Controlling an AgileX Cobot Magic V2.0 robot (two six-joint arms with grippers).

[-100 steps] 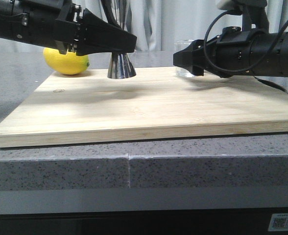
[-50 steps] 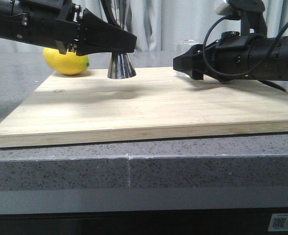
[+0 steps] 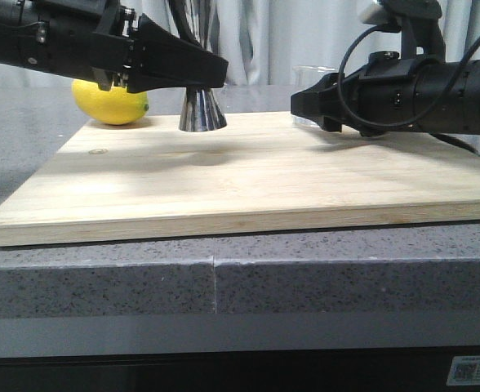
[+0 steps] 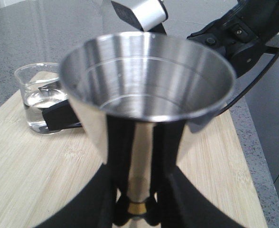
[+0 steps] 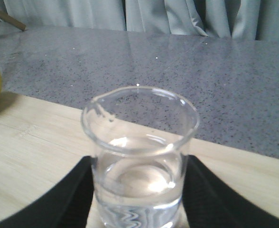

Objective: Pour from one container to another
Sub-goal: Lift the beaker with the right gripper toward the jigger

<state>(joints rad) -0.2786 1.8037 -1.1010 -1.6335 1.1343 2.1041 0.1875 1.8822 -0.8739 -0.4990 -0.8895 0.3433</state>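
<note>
Front view: my right gripper [image 3: 299, 104] has just closed on the beaker [image 3: 305, 73], which still rests on the cutting board [image 3: 224, 175]. My left gripper [image 3: 220, 72] holds the jigger [image 3: 202, 110], which is held up above the board beside the lemon [image 3: 111, 102].

Left wrist view: jaws clamp the jigger's waist [image 4: 138, 207]; its cup gapes upward.

Right wrist view: fingers [image 5: 210, 199] flank the beaker, apparently gripping; clear liquid inside. Open board lies between the two vessels.
</note>
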